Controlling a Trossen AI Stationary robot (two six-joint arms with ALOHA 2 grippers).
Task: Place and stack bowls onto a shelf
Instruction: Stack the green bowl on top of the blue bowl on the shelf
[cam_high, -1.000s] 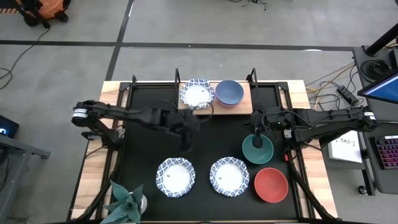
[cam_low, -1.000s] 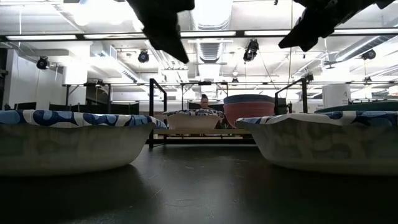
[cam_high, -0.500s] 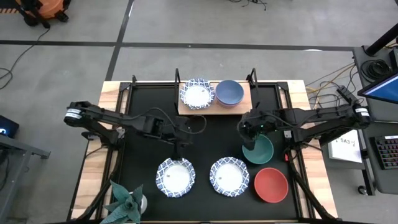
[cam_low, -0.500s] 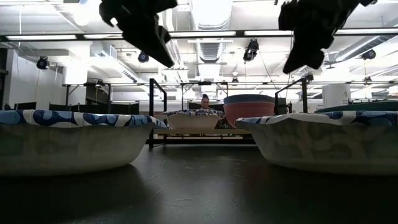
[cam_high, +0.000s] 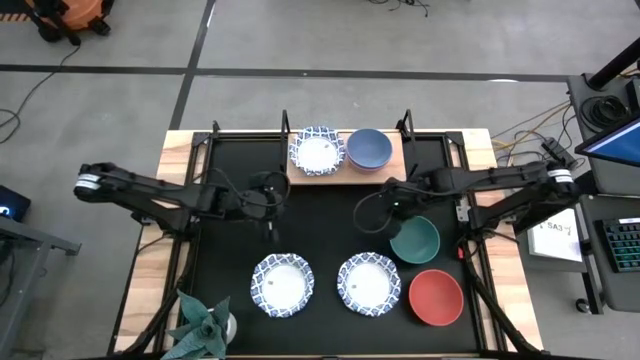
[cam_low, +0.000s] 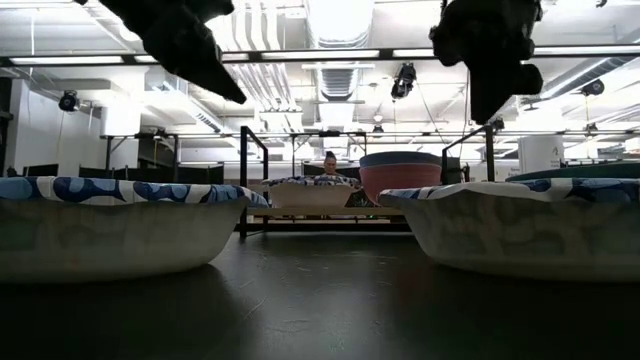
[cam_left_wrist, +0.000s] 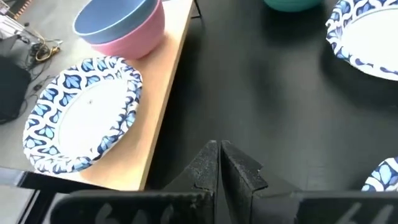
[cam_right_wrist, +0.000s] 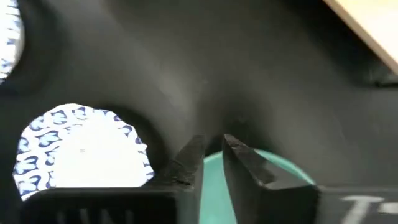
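Note:
On the wooden shelf (cam_high: 390, 160) at the far edge sit a blue-patterned white bowl (cam_high: 317, 150) (cam_left_wrist: 81, 115) and a blue bowl nested in a pink one (cam_high: 368, 150) (cam_left_wrist: 121, 25). On the black tabletop rest two patterned bowls (cam_high: 282, 285) (cam_high: 369, 283), a green bowl (cam_high: 415, 240) (cam_right_wrist: 273, 171) and a red bowl (cam_high: 436, 297). My left gripper (cam_high: 268, 215) (cam_left_wrist: 219, 149) is shut, in the air between the shelf and the near-left patterned bowl. My right gripper (cam_high: 392, 215) (cam_right_wrist: 211, 146) points down above the green bowl's left rim, open by a narrow gap.
A spiky green plant (cam_high: 205, 325) stands at the near-left corner. Black posts (cam_high: 284, 125) (cam_high: 406, 122) rise at the shelf's ends. A person (cam_low: 328, 160) shows far behind the table in the low view. Bare black tabletop (cam_high: 330, 215) lies between the two grippers.
My left gripper has drawn back toward the table's left edge, away from the shelf. My right gripper has moved left from over the green bowl's middle to its left rim and tipped to point more steeply down. No bowl has moved.

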